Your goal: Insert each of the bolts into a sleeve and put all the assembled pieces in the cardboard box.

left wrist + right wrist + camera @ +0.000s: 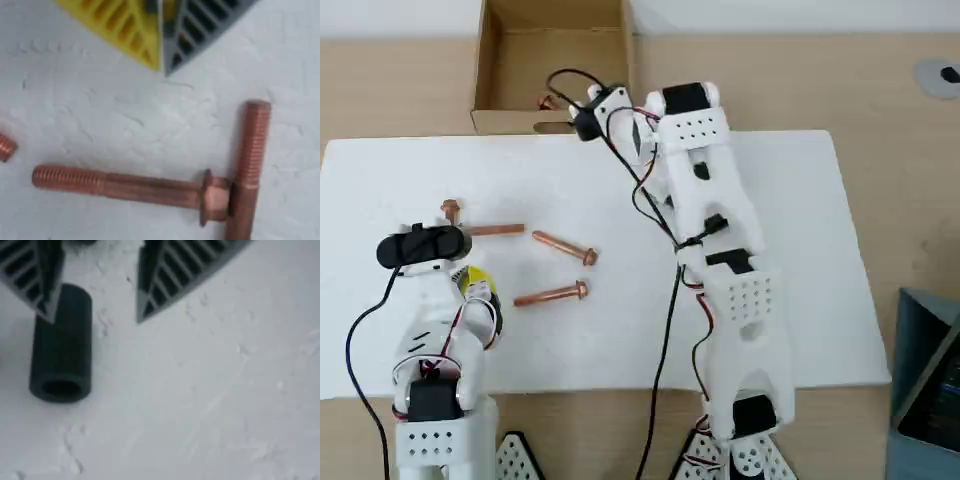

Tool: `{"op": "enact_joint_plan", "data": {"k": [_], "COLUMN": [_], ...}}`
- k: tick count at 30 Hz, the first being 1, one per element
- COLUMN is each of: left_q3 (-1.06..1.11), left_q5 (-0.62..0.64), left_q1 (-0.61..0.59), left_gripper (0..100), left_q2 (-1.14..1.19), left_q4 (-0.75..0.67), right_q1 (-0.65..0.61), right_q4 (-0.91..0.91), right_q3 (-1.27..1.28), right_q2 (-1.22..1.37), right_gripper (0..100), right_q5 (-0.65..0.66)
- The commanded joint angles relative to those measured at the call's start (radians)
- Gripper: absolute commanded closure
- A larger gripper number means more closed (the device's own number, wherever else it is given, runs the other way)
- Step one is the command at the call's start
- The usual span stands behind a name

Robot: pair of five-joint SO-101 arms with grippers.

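Three copper bolts lie on the white mat: one beside the left arm's wrist camera, one mid-mat, one nearer the front. My left gripper hangs above the mat with its yellow and grey fingertips together, empty. Just past it a bolt lies with its head against a second bolt. My right gripper is open by the cardboard box. A dark sleeve lies on the mat at one fingertip, outside the gap.
A small copper piece rests inside the box at its front wall. Another copper end lies at the mat's left. The right arm stretches across the mat's middle. A grey bin stands at the right edge.
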Motion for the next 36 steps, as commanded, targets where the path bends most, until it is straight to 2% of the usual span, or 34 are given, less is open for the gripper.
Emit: {"op": "enact_joint_plan", "data": {"k": [1,4,22,27,31,36], "left_q3": [0.008,0.008,0.008,0.008,0.008,0.008], "left_q5": [-0.003,-0.003,-0.003,-0.003,-0.003,-0.003], "left_q1": [0.0,0.0,0.002,0.002,0.002,0.002], "left_gripper": [100,100,100,100,100,100], "left_q2": [-0.008,-0.008,-0.008,-0.008,-0.008,-0.008], "left_q4": [0.003,0.003,0.003,0.003,0.003,0.003], "right_q1": [0.01,0.013,0.05,0.068,0.068,0.067], "right_q4": [0.025,0.023,-0.02,-0.032,-0.032,0.023], "right_q3": [-0.077,-0.079,-0.087,-0.087,-0.087,-0.188], "right_q2": [-0.004,0.002,0.168,0.217,0.223,0.22], "right_gripper": [85.8,81.3,82.8,89.1,98.5,98.8], "right_q5": [0.006,0.021,0.035,0.034,0.034,0.029]}}
